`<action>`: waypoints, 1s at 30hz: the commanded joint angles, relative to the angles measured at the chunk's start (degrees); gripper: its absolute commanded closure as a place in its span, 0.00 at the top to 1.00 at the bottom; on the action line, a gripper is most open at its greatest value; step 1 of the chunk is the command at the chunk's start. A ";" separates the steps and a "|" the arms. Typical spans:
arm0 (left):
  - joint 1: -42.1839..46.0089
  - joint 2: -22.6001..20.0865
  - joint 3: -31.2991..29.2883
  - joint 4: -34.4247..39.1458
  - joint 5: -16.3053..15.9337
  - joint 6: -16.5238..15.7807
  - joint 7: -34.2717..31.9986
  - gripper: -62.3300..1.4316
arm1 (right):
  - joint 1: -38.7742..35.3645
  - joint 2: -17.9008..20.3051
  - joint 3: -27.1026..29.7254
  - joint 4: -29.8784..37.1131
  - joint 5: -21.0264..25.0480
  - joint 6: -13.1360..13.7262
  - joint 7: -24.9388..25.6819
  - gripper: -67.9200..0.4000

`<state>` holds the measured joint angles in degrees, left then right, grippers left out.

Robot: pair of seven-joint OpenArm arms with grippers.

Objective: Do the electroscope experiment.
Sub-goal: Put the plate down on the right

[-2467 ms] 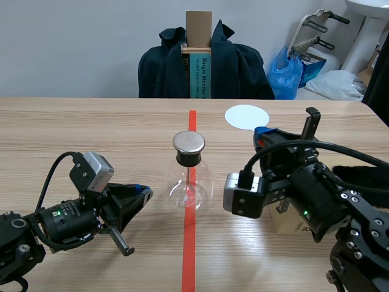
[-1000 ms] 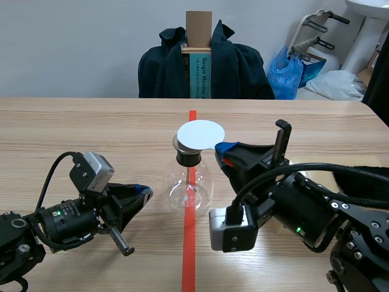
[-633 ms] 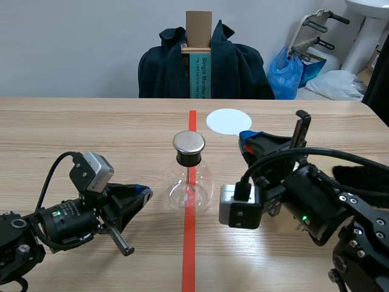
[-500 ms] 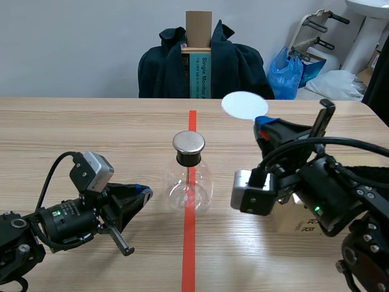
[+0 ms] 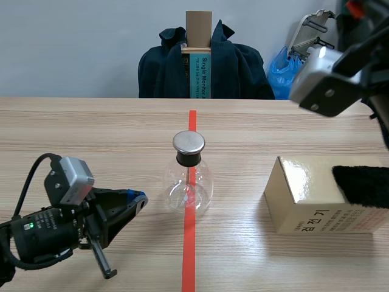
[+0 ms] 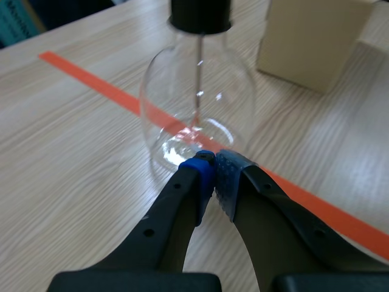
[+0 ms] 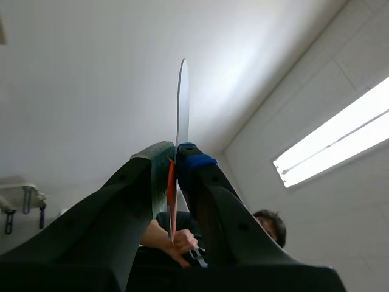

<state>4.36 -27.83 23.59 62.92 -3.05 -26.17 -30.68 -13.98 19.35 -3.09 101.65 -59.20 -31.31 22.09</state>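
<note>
One electroscope [image 5: 189, 176], a clear round-bellied glass flask, stands upright on the orange-red tape line [image 5: 189, 255] at the middle of the pale wooden table [image 5: 91, 134]; a black stopper [image 5: 188, 159] plugs its neck, a flat round grey metal cap [image 5: 188, 142] sits on top, and a thin metal rod [image 6: 199, 73] hangs down inside the glass.

There are two arms. The left gripper [image 6: 213, 169] lies low over the table on the robot's left of the flask; its fingers are pressed together, blue pad against grey-green pad, with nothing between them; the tips point at the flask's base, near it but apart from it in the scene view.

The right gripper [image 7: 173, 155] is raised well above the table and points up at the ceiling; it pinches one thin white round disc [image 7: 182, 97], seen edge-on, and an orange-red strip [image 7: 171, 198] shows between the pads.

One glossy tan cardboard box [image 5: 316, 198] sits on the table to the robot's right of the flask, well apart from it; one black fuzzy cloth [image 5: 363, 185] lies on the box's top.
</note>
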 commanded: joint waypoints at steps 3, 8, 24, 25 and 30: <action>6.27 -3.17 -4.00 9.49 -0.76 -0.07 -0.63 0.14 | 0.37 3.08 2.38 2.40 3.15 -0.83 -1.38 0.02; 15.67 -6.54 -9.16 21.51 -1.11 -0.04 2.16 0.61 | -3.63 5.53 5.62 2.56 5.70 -0.81 -1.62 0.02; 42.60 -10.60 -29.75 52.89 -8.59 1.66 17.29 1.00 | -29.16 4.31 10.21 -0.96 9.11 -1.75 -0.92 0.02; 43.52 -10.60 -30.60 53.88 -8.79 1.64 17.88 1.00 | -29.22 3.63 10.16 -2.16 8.94 -1.75 -0.74 0.02; 46.14 -10.60 -33.46 57.42 -9.92 1.66 22.71 1.00 | -27.28 -0.90 10.16 -9.18 5.73 -3.04 1.79 0.02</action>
<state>50.85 -38.72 -10.07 119.96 -11.92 -24.45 -7.62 -43.03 18.70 6.79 91.98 -53.41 -32.99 23.68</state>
